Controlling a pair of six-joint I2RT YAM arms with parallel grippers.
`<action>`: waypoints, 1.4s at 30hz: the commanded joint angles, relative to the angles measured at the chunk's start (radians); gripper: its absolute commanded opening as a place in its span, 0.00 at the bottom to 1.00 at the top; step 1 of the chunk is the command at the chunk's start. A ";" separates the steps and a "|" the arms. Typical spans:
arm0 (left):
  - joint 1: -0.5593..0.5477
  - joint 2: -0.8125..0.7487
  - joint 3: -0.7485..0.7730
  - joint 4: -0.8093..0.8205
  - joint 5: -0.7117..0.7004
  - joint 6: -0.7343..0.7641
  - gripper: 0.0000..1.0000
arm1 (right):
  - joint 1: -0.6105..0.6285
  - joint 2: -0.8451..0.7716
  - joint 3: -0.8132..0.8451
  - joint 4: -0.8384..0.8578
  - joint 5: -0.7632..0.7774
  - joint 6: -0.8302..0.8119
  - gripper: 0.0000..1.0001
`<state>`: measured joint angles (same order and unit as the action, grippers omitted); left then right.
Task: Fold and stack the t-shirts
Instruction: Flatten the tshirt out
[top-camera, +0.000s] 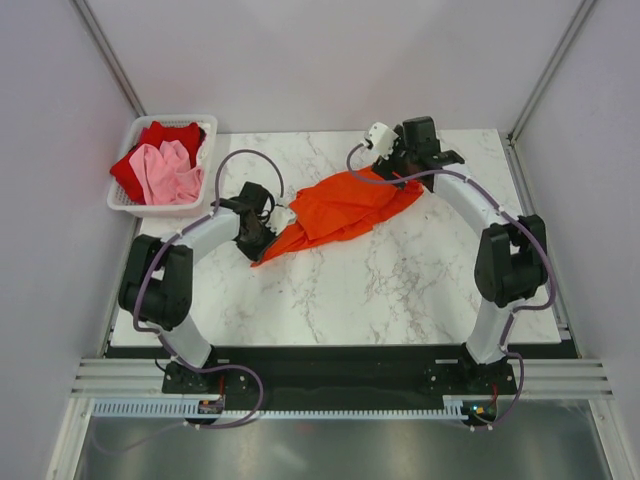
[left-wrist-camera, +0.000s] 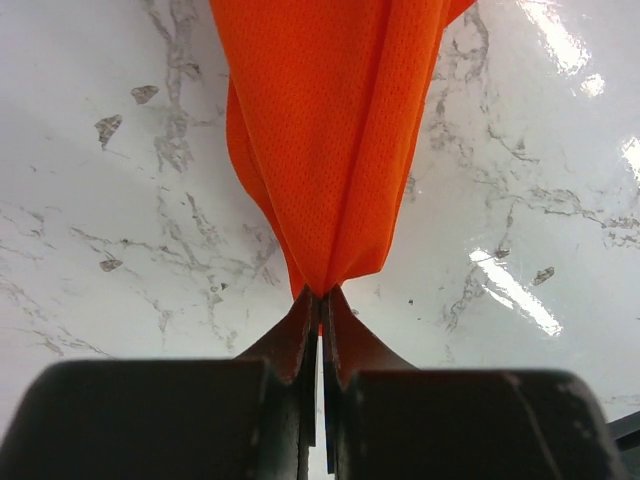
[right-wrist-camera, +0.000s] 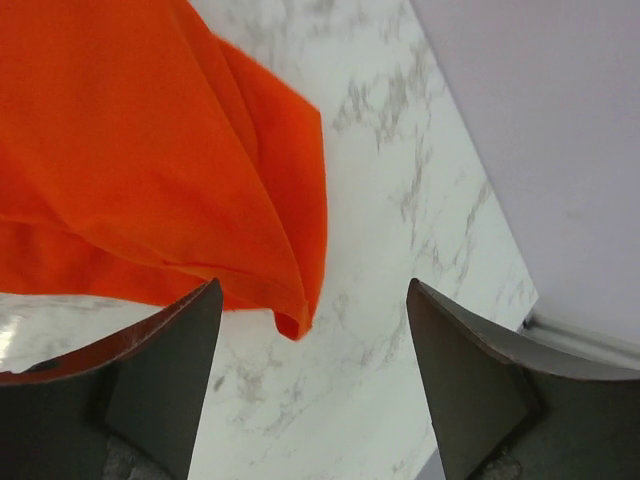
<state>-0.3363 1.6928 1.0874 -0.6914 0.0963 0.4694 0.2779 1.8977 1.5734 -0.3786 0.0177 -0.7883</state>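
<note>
The bright orange-red t-shirt (top-camera: 340, 210) lies bunched and stretched across the middle of the marble table. My left gripper (top-camera: 268, 232) is shut on its lower left end; in the left wrist view the cloth (left-wrist-camera: 330, 130) fans out from the closed fingertips (left-wrist-camera: 322, 300). My right gripper (top-camera: 400, 165) is open above the shirt's far right end; in the right wrist view a cloth corner (right-wrist-camera: 295, 320) lies on the table below the spread fingers (right-wrist-camera: 312, 300), touching neither. The deeper red t-shirt (top-camera: 170, 135) and the pale pink t-shirt (top-camera: 165, 172) lie in the basket.
The white slatted basket (top-camera: 205, 170) stands at the table's far left corner. Grey walls close in the table (top-camera: 400, 290) on the left, back and right; the right gripper is near the back edge.
</note>
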 joint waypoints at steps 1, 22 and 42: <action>0.008 -0.010 0.048 0.018 -0.007 0.005 0.02 | 0.087 -0.112 0.044 -0.049 -0.260 0.003 0.82; 0.079 0.100 0.192 -0.117 0.261 -0.109 0.02 | 0.382 0.030 -0.102 0.079 -0.404 -0.083 0.51; 0.102 0.137 0.223 -0.132 0.261 -0.123 0.02 | 0.452 0.136 -0.101 0.086 -0.364 -0.169 0.54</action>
<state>-0.2420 1.8225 1.2678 -0.8146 0.3351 0.3744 0.7288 2.0182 1.4551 -0.3107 -0.3378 -0.9268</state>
